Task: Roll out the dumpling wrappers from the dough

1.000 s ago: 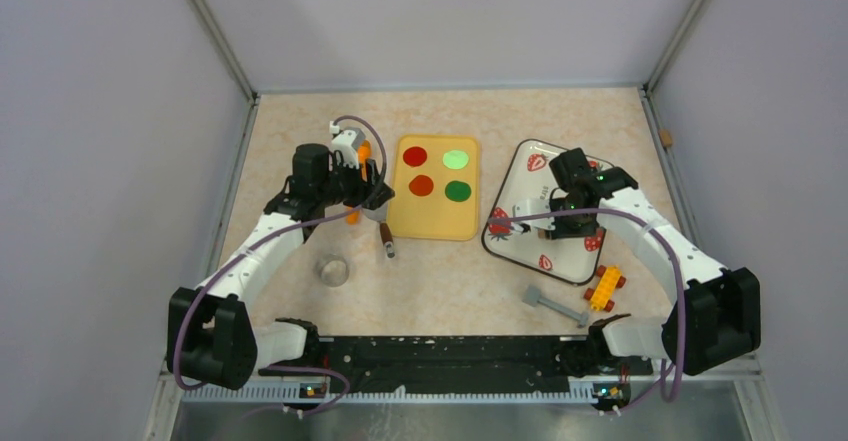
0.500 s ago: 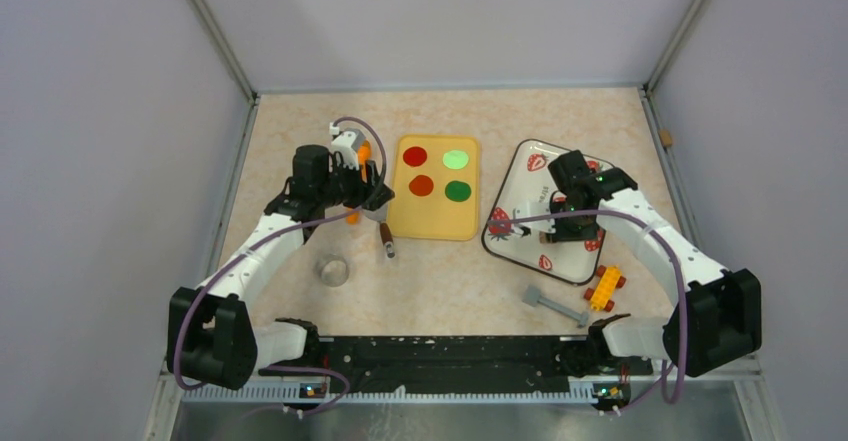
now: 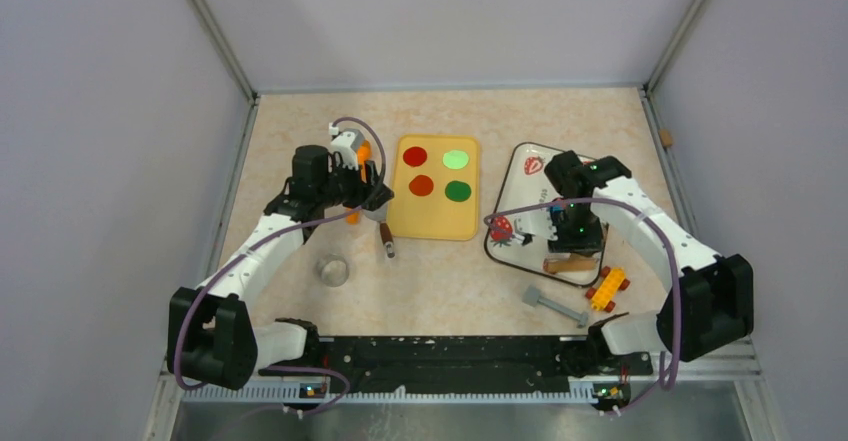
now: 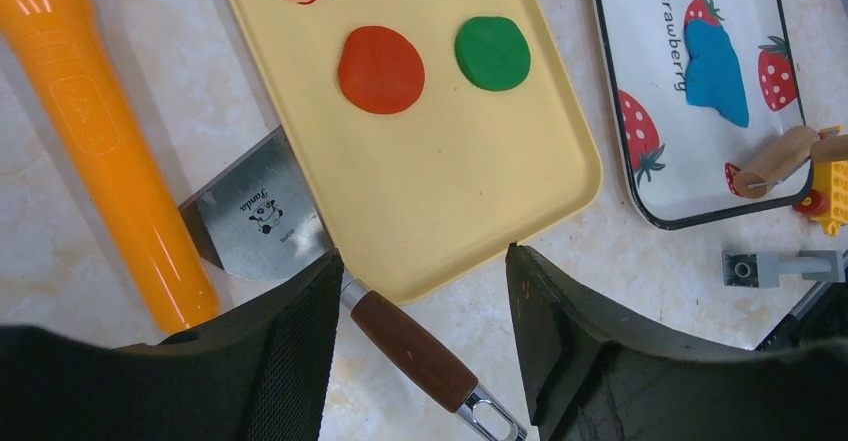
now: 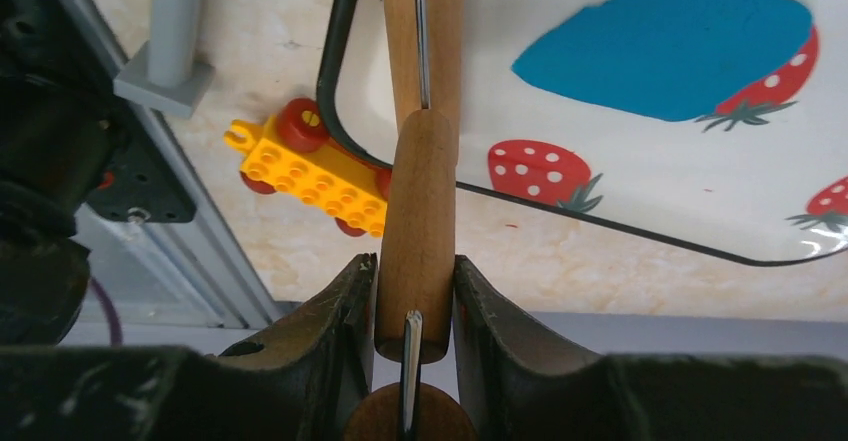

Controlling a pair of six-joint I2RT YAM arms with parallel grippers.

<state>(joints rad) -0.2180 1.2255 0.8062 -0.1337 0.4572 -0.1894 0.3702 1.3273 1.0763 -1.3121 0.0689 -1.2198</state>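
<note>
Right pincer (image 5: 415, 266) is clamped on the wooden handle of a small rolling pin (image 5: 418, 191). Its long axis runs straight out from the fingers, and the roller end crosses the near rim of the strawberry tray (image 5: 660, 176). The dough (image 5: 680, 46), a flattened irregular blue patch, lies on that tray beyond the roller. In the wrist view it sits to the right of the pin's line and apart from the wood. I judge the coming stroke needs a sideways shift as well as a push forward before the roller bears on it. Left pincer (image 4: 422, 256) hangs spread wide, holding nothing, by the left edge of the yellow tray (image 4: 500, 161), well apart from the dough. The right arm is plainly the nearer.
</note>
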